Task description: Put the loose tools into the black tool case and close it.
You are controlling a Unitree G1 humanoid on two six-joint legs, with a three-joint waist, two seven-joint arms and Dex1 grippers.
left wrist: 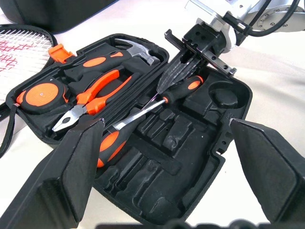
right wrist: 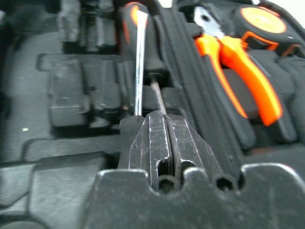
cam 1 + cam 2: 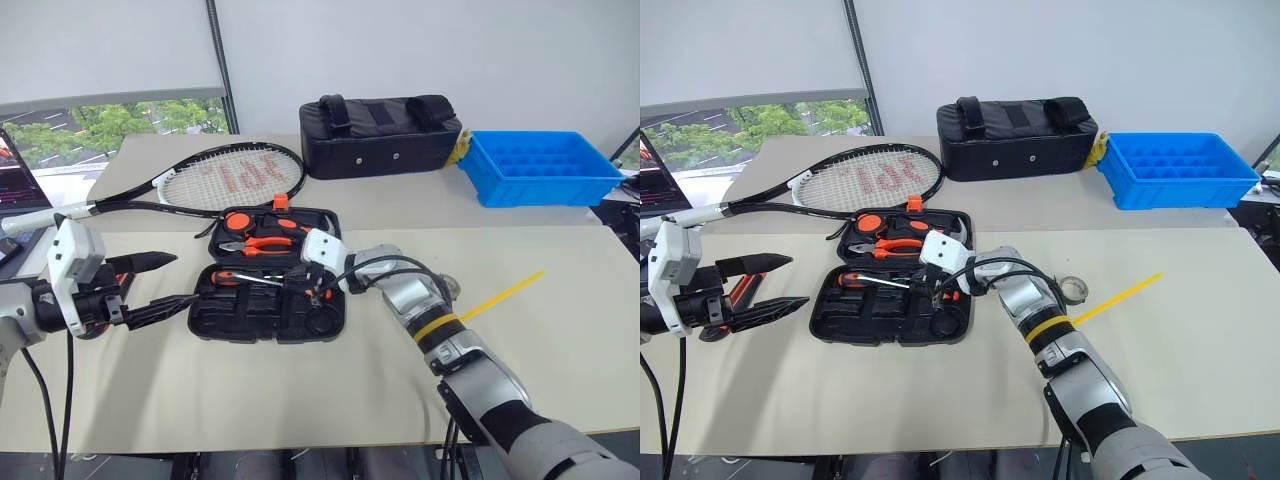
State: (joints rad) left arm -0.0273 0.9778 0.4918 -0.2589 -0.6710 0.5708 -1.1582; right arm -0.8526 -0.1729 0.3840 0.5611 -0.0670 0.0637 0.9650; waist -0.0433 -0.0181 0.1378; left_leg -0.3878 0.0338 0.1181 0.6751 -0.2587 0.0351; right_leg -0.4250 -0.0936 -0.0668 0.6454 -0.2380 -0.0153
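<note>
Black tool case (image 3: 268,292) lies open flat at the table's centre. Left gripper (image 3: 160,280) hovers just left of the case, fingers spread wide, holding nothing. Right gripper (image 1: 174,78) is over the near half of the case, fingers pressed together above the screwdrivers (image 1: 143,112); whether it pinches a shaft cannot be told. Far half holds orange-handled pliers (image 3: 262,243), a hammer (image 1: 136,49) and a round orange tape measure (image 1: 42,94). Grey tape roll (image 3: 1072,289) lies loose right of the case. Beyond: tennis racket (image 3: 235,177), black bag (image 3: 378,135), blue tray (image 3: 540,168).
</note>
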